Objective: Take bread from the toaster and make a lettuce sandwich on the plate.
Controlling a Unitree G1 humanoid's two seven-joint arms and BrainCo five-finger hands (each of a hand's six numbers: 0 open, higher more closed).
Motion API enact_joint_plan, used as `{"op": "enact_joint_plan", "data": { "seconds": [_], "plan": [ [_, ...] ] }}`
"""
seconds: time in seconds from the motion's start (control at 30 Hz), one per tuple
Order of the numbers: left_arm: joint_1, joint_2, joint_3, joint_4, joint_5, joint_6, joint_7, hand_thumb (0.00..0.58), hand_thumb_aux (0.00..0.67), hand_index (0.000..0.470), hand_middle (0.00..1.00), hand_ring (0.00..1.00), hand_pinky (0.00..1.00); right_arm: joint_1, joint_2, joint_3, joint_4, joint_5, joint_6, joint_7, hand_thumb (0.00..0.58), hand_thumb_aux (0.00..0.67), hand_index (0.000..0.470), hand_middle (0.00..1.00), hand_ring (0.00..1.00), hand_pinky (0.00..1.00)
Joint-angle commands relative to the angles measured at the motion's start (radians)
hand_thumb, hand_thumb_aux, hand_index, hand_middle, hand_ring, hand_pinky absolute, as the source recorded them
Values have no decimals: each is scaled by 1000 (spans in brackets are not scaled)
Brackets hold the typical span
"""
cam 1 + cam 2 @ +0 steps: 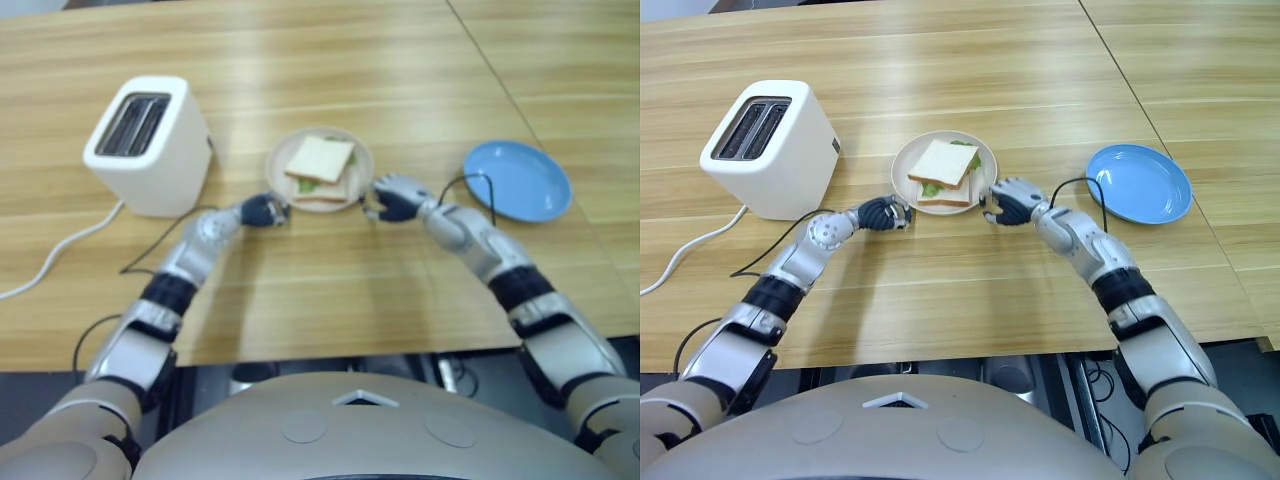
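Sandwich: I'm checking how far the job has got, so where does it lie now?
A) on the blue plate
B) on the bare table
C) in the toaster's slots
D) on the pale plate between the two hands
D: the sandwich lies on the pale plate, with the left hand and right hand at either side of its rim; the blue plate is off to the right.

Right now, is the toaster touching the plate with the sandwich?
Apart. The right eye view shows bare table between the toaster and the plate.
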State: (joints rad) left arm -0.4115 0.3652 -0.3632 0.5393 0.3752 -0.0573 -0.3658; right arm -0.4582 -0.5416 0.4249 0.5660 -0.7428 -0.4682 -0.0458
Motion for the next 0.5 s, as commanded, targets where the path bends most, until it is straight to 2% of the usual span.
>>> {"op": "enact_joint_plan", "data": {
  "seconds": [0.03, 0.13, 0.2, 0.37, 0.5],
  "plan": [
    [7, 1, 41, -10, -23, -50, 38, 0, 0, 0, 0, 0, 0, 9, -7, -42, -10, 22, -40, -87, 0, 0, 0, 0, 0, 0],
    [16, -19, 131, -88, -119, -178, 91, 0, 0, 0, 0, 0, 0, 90, -9, -162, -105, 206, -97, -78, 0, 0, 0, 0, 0, 0],
    [7, -66, 194, -103, -204, -246, 119, 0, 0, 0, 0, 0, 0, 153, 17, -232, -157, 389, -103, -9, 0, 0, 0, 0, 0, 0],
    [-26, -193, 332, -85, -376, -323, 172, 0, 0, 0, 0, 0, 0, 229, 183, -428, -252, 908, -11, 146, 0, 0, 0, 0, 0, 0],
    [-44, -250, 374, -36, -431, -351, 181, 0, 0, 0, 0, 0, 0, 227, 261, -525, -262, 1069, 37, 202, 0, 0, 0, 0, 0, 0]
  ]
}}
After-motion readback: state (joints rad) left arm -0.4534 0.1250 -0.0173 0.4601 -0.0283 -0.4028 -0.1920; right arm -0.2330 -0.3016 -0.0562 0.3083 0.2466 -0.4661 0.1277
